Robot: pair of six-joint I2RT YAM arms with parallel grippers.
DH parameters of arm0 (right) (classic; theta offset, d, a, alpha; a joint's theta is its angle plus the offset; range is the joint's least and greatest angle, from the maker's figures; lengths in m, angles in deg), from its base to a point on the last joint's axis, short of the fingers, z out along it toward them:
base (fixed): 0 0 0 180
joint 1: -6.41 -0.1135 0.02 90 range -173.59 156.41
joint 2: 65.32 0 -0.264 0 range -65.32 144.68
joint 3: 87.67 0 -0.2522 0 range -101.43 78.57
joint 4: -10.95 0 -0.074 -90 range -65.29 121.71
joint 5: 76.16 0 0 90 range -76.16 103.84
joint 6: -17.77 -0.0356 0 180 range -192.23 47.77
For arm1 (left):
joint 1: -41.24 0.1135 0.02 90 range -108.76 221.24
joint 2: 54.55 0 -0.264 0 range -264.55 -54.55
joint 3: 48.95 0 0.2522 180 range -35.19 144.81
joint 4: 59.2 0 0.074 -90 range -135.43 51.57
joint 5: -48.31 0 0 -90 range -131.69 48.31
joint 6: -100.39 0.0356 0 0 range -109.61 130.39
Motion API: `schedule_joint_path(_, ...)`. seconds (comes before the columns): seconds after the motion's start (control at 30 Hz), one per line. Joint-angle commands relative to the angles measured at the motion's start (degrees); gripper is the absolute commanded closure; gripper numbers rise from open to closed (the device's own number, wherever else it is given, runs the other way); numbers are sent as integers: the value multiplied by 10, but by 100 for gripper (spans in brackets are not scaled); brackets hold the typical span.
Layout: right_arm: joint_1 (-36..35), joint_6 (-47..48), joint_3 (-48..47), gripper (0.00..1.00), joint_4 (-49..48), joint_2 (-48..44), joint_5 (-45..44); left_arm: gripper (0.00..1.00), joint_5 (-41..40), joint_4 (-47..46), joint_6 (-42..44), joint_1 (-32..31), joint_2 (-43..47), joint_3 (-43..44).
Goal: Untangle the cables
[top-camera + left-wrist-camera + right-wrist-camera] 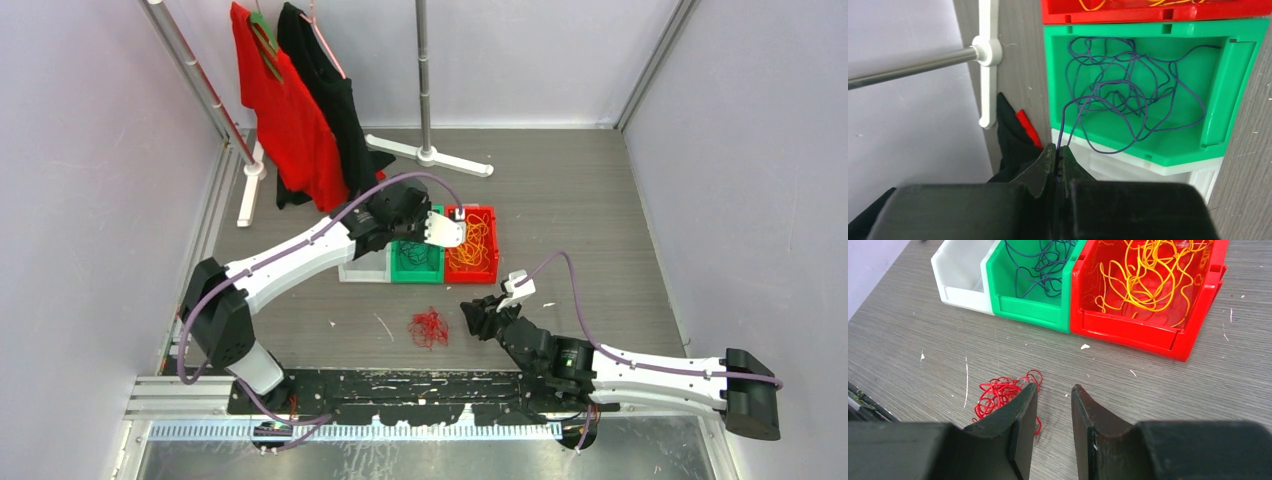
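The dark purple cable lies as a loose wad in the green bin; one strand runs to my left gripper, which is shut on it just outside the bin's edge. The orange-yellow cable lies in the red bin. The red cable is a small wad on the floor, just left of my right gripper, which is open and empty, close above the floor. In the top view the left gripper hangs over the bins and the right gripper is right of the red cable.
A white bin stands left of the green one. A clothes rack with a red shirt and a black one stands at the back left; its white foot is near the left gripper. Grey walls enclose both sides.
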Motion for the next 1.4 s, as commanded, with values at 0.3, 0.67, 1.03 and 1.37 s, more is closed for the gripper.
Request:
schedule_joint_path(0.3,1,-19,-6,62,-14,-14,-22,100,33,62,-141,7,-96,123)
schedule_joint_path(0.67,1,0,-5,60,-21,-37,-23,100,39,-86,-145,46,-148,15)
schedule_joint_path(1.03,2,12,-8,52,-41,-20,10,81,79,34,-198,62,-198,130)
schedule_joint_path(1.37,1,36,-41,34,-63,73,126,23,247,289,-227,80,-90,248)
